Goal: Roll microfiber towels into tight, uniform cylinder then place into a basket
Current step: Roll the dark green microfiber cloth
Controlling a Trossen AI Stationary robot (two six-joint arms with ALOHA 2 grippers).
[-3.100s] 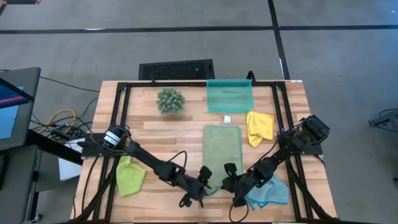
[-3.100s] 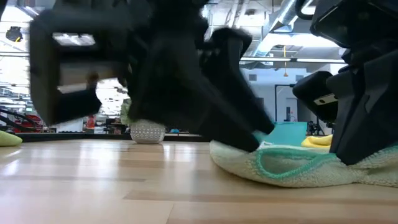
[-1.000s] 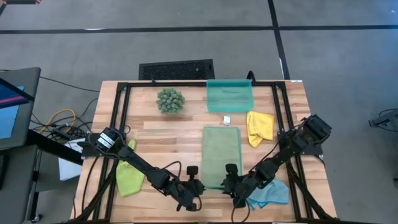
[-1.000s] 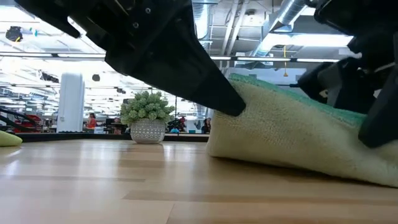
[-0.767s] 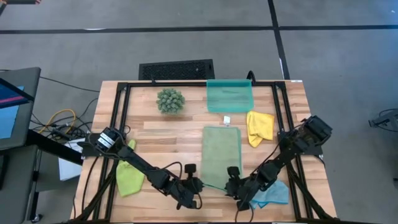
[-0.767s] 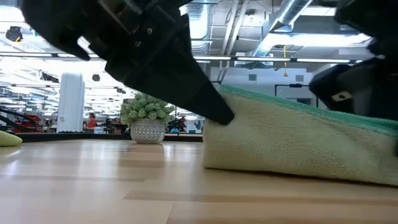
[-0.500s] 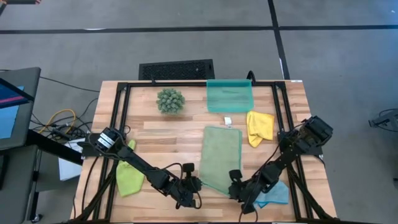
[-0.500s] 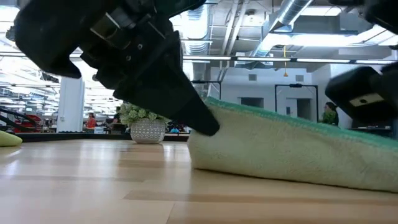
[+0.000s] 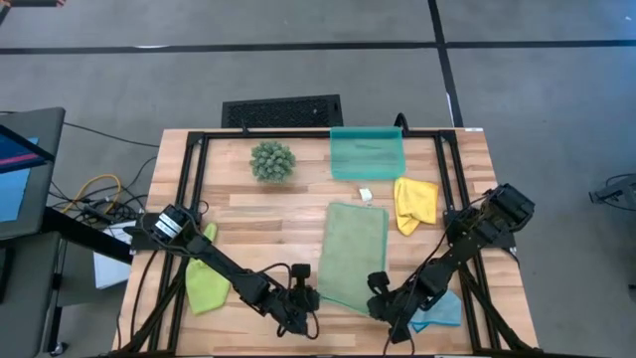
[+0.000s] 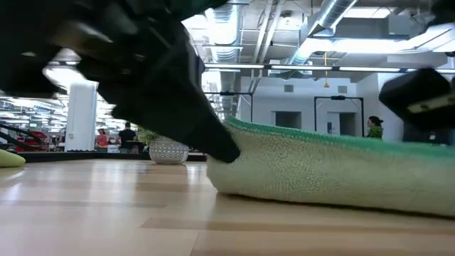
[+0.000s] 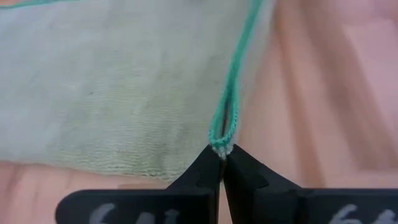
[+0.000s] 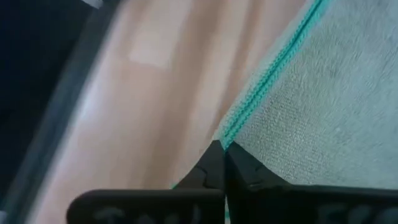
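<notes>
1. High view: the sage green towel lies at the frame's lower centre, below the basket; the left gripper and right gripper sit at its bottom corners.
2. Left wrist view: jaws pinched onto the towel's hem.
3. Right wrist view: jaws clamped onto the teal edge.

The bench is pale wood in lengthwise planks, framed by black rails. The sage green towel, near the middle of the front edge, has a plain nap and a brighter teal stitched hem. The lime green towel lies by the left edge, the yellow towel toward the right edge, and the light blue towel at the front right corner. The basket at the back edge is translucent teal. Beside it the plant ball is dull green and spiky. Both arms and each end effector are black. The floor is grey with dark lines.
</notes>
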